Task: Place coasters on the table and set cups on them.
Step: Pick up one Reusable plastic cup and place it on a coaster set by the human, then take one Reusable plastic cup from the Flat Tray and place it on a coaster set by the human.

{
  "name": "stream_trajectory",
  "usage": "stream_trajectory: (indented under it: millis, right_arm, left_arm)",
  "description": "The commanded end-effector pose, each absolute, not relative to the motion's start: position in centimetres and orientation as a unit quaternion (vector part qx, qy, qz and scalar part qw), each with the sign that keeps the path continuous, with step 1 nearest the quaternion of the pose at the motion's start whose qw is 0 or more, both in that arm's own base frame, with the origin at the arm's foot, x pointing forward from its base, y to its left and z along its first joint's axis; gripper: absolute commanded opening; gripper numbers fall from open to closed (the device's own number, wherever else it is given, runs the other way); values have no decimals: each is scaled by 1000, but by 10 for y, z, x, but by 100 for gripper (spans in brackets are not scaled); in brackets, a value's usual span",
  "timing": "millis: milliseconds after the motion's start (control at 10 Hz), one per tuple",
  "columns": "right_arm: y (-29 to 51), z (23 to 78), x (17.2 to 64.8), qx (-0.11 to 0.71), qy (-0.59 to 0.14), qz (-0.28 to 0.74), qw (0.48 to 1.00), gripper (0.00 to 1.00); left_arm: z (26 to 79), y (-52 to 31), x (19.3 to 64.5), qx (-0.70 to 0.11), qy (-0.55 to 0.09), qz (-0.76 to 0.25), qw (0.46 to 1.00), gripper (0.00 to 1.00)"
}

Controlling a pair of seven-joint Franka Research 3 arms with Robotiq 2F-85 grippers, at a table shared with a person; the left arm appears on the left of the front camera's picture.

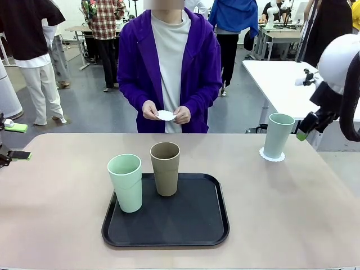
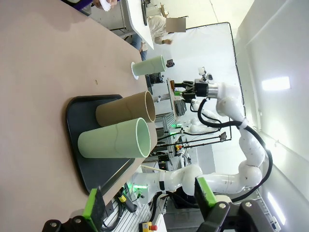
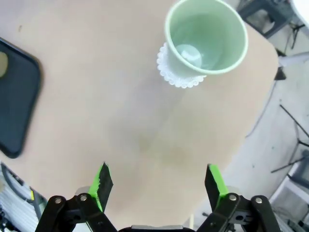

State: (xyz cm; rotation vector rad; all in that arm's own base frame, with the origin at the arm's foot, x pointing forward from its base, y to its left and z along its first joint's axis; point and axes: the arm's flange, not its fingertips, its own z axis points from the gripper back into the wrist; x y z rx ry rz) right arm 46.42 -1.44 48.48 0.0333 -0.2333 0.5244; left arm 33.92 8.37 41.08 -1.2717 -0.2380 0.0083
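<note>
A mint green cup [image 1: 278, 135] stands on a lacy white coaster [image 1: 271, 155] at the table's [image 1: 292, 197] far right. From above, the same cup [image 3: 205, 41] and coaster [image 3: 181, 78] lie beyond my right gripper [image 3: 158, 181], which is open and empty. That gripper [image 1: 304, 134] hangs just right of the cup, apart from it. A second mint cup [image 1: 126, 183] and a tan cup [image 1: 165, 168] stand on the black tray [image 1: 166, 236]. The person holds another coaster [image 1: 166, 115] in both hands. My left gripper [image 2: 149, 203] is open and empty at the table's left edge [image 1: 17, 140].
The tray sits at the near middle of the table, and its corner [image 3: 17, 96] shows left of the right gripper. A white table [image 1: 281, 84] stands behind at the right. The table's right edge is close to the cup on its coaster.
</note>
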Motion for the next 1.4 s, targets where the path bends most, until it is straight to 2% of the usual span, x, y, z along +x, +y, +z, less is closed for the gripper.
stream_trajectory:
  millis: [0, 300, 1300]
  right_arm:
    - [11, 508, 465, -8, -100, 259, 961, 100]
    - [32, 524, 463, -10, -99, 238, 966, 100]
    - [28, 522, 460, -7, -110, 260, 959, 100]
  left_arm:
    - [411, 85, 339, -595, -118, 0, 795, 100]
    - [411, 85, 339, -595, -118, 0, 795, 100]
    - [411, 85, 339, -595, -118, 0, 795, 100]
